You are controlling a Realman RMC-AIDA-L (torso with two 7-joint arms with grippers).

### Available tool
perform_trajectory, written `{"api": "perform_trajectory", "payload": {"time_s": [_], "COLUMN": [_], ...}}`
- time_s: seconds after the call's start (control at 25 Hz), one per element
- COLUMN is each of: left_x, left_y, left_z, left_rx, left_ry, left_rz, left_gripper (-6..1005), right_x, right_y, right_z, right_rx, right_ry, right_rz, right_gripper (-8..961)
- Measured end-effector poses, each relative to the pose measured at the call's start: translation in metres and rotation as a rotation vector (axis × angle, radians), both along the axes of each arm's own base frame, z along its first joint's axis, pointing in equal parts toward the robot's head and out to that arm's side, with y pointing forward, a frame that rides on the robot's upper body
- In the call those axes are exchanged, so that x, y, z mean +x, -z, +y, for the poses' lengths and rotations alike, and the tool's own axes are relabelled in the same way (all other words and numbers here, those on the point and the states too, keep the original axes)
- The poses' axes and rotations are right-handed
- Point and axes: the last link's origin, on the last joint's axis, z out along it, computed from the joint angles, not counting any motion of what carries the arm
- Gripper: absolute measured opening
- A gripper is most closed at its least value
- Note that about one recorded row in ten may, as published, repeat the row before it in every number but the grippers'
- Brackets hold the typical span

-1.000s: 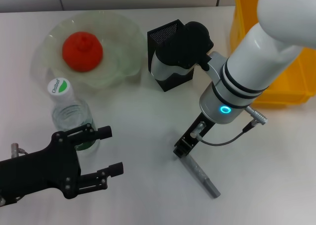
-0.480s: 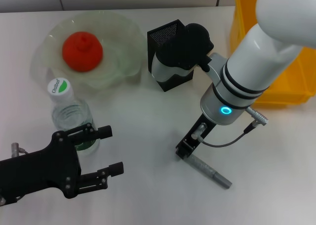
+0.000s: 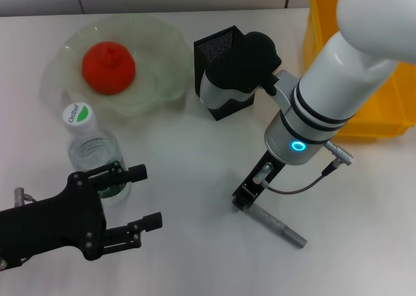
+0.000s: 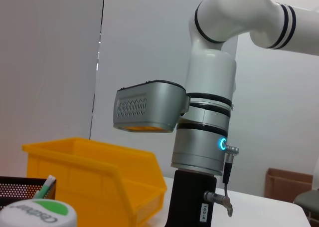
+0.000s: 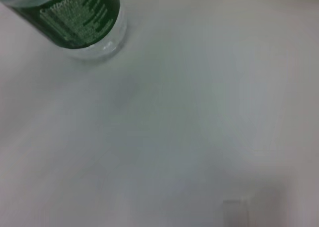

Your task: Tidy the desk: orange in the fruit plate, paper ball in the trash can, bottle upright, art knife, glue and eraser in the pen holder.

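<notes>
The orange (image 3: 108,66) lies in the green glass fruit plate (image 3: 159,55) at the back left. The clear bottle (image 3: 95,151) stands upright with a white cap in front of the plate; its cap (image 4: 37,214) and green label (image 5: 75,17) show in the wrist views. The black mesh pen holder (image 3: 224,49) stands at the back centre, partly behind my right arm. My right gripper (image 3: 244,197) points down at the table, shut on one end of the grey art knife (image 3: 279,226), which lies on the table. My left gripper (image 3: 148,198) is open and empty beside the bottle.
A yellow bin (image 3: 383,107) stands at the back right, behind my right arm; it also shows in the left wrist view (image 4: 94,177). A white-and-green stick tip (image 4: 48,183) pokes out of the pen holder. No paper ball or trash can is in view.
The art knife's free end swung right and away from the front edge. My right gripper shifted slightly right. The left arm has not moved.
</notes>
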Motion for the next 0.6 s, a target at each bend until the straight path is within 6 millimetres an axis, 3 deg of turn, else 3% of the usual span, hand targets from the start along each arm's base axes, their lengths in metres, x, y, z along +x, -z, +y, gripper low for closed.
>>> {"api": "perform_trajectory", "payload": {"time_s": [0.6], "left_x": [-0.0010], "left_y": [-0.0007], "left_z": [-0.0006], "left_rx": [0.004], "left_ry": [-0.006], "left_rz": [-0.001], "left_gripper": [765], "right_x": [-0.0064], "right_y": [-0.0084], "right_z": [-0.0031], "right_rx": [-0.005], "right_ry": [-0.042], "right_rz": [0.034], "right_gripper": [129]}}
